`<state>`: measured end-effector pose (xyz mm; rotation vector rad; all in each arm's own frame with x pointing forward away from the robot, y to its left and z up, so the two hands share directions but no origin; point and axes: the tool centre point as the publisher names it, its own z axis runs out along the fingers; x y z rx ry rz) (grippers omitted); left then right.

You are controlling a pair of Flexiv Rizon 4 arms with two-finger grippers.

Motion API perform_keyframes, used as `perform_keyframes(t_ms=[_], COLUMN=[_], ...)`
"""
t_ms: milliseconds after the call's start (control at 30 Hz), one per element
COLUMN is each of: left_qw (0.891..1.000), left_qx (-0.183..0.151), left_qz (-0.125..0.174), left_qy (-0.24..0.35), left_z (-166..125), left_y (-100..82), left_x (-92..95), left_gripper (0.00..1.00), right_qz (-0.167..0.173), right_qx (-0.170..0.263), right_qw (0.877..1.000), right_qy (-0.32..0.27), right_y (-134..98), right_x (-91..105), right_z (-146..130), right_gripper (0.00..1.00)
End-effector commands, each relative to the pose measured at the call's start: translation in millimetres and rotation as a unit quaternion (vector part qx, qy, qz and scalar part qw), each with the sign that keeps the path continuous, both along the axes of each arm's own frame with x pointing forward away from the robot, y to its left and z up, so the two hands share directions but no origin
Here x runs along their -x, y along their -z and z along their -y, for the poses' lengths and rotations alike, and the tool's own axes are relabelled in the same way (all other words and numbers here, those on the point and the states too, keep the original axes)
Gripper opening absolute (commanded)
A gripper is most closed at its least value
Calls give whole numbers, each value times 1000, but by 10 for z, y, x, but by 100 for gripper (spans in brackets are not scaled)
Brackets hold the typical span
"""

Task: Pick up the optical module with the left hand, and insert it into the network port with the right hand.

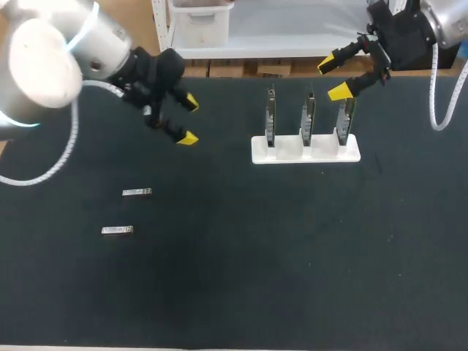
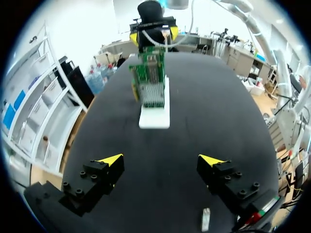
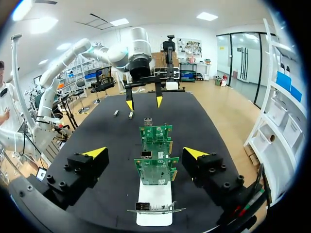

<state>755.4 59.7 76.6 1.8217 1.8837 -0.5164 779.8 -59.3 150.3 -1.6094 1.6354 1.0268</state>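
Your left pincer hangs over the back-left part of the black counter, fingers spread wide, nothing between them. Two optical modules lie flat on the counter in front of it, both untouched: the nearer module and the farther module, close to each other but apart. In the left wrist view the left pincer is spread the same way, and only one module shows, lying under and just beside one finger, not between the tips. Your right pincer sits at the back right, also spread and empty, one tip just above the rightmost of three network cards. The cards stand upright in a row in a white stand right of the counter's middle. From the right wrist, the right pincer has the row of cards ahead, lined up between the open fingers without touching either. A metal port cage shows on the top edge of the middle card. Beyond the cards you can see both modules and the left pincer above them.
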Motion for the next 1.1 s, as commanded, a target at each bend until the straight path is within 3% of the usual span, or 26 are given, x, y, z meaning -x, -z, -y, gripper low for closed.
perform_keyframes(t_ms=[33, 467, 633, 1000, 1100], left_qw=[999, 993, 985, 978, 972], left_qx=[-14, -112, -166, -204, -232], left_qz=[16, 19, 26, -6, -14], left_qy=[-27, -42, -41, -30, -13], left_z=[-246, -754, -936, -1111, -1146], left_y=[-104, 94, 232, 455, 562], left_x=[197, 438, 547, 714, 774], left_gripper=[100, 100, 100, 100, 100], right_qz=[0, 0, 0, 0, 0], right_qx=[0, 0, 0, 0, 0], right_qw=[1000, 1000, 1000, 1000, 1000], right_qy=[0, 0, 0, 0, 0], right_y=[1, 1, 1, 1, 1], right_x=[1, 1, 1, 1, 1], right_z=[-2, -2, -2, -2, -2], right_gripper=[100, 100, 100, 100, 100])
